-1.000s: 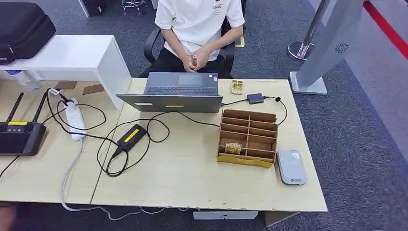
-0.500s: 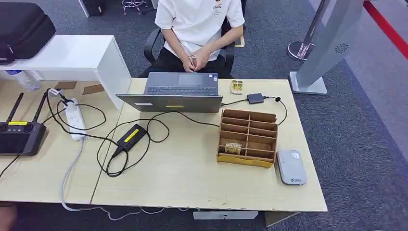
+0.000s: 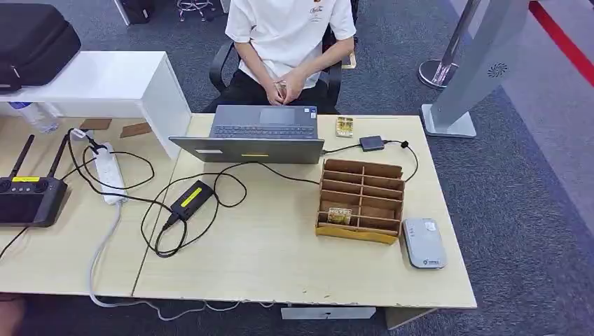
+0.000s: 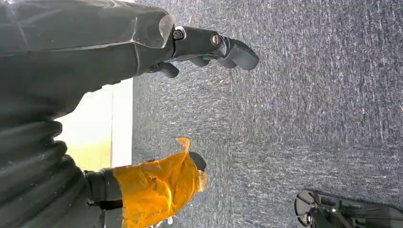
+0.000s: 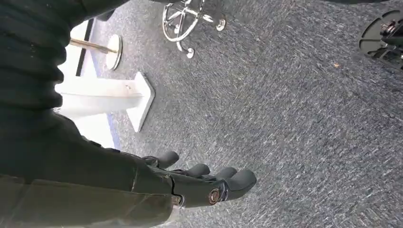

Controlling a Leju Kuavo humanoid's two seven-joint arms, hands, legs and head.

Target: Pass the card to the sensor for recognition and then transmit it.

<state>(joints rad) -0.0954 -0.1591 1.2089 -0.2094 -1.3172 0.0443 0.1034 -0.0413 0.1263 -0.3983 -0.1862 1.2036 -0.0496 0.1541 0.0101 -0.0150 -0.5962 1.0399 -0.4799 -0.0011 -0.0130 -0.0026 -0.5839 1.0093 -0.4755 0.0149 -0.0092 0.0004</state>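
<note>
A yellow patterned card [image 3: 339, 215] lies in a lower left slot of the cardboard organizer [image 3: 362, 201] on the desk. Just right of the organizer, near the desk's right edge, lies the grey-white sensor [image 3: 424, 243]. A second such card [image 3: 344, 127] lies next to the laptop. My left hand [image 4: 190, 42] hangs over the carpet, fingers apart and holding nothing, its thumb [image 4: 161, 187] wrapped in orange tape. Over the carpet too, my right hand [image 5: 199, 183] hangs with fingers stretched out and nothing in it.
A person sits behind the desk with hands [image 3: 282, 87] clasped. A laptop [image 3: 256, 133], a power brick [image 3: 191, 198] with looping cables, a power strip [image 3: 108, 173] and a black controller [image 3: 28, 196] lie on the desk [image 3: 266, 266]. A grey stand [image 3: 469, 77] rises at the right.
</note>
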